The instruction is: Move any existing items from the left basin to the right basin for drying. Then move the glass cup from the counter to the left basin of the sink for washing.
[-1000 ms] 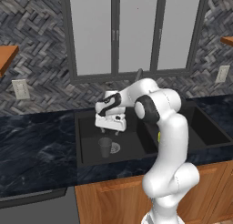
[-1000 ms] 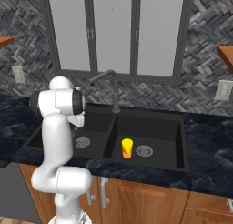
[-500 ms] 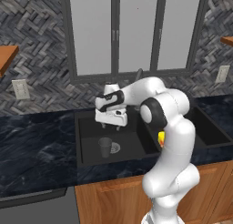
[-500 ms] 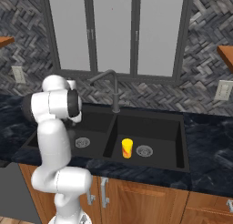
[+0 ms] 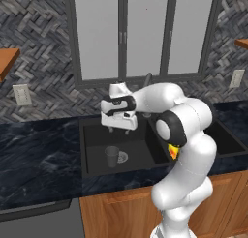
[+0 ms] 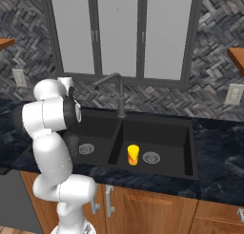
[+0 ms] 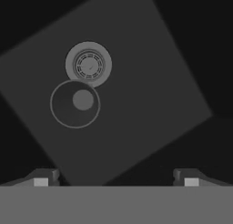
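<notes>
Glass cup (image 5: 112, 156): grey, translucent, upright in left basin (image 5: 97, 140), beside drain (image 7: 88, 65). Yellow cup (image 6: 133, 154) stands in right basin (image 6: 181, 138). Fingers (image 7: 116, 177) spread wide, holding nothing.

In the right base view the arm (image 6: 50, 128) hides the left basin's (image 6: 97, 128) near-left corner, but the glass cup shows faintly. The right basin (image 5: 227, 138) is largely screened by the arm in the left base view, its drain unseen. The counter (image 6: 219, 152) runs off the frame's right edge.

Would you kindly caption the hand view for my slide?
Open gripper above the left basin, looking down on the upright glass cup beside the drain.
</notes>
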### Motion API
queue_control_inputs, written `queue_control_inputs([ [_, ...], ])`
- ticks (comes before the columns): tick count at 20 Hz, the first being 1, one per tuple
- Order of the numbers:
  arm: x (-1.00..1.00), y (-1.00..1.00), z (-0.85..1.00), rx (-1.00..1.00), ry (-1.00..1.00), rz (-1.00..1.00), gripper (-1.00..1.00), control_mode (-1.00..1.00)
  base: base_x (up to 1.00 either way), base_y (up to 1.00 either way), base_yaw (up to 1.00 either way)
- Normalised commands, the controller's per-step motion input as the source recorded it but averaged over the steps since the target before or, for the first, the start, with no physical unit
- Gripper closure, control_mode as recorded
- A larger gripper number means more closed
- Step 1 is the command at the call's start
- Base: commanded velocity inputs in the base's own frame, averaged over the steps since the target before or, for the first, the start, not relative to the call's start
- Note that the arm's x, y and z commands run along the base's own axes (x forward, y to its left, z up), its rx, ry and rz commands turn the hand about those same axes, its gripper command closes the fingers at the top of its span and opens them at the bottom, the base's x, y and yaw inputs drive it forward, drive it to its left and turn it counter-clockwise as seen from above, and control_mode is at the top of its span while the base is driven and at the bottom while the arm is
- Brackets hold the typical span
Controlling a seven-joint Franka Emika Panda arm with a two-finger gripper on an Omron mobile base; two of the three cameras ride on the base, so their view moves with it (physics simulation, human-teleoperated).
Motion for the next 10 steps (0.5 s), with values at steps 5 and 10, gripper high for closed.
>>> queue_control_inputs([
  [5,-0.3,0.0,0.48,-0.04,-0.02,0.0,-1.0,-1.0,0.0,0.0,0.0],
  [10,-0.32,0.0,0.48,-0.04,0.0,0.0,-1.0,-1.0,0.0,0.0,0.0],
])
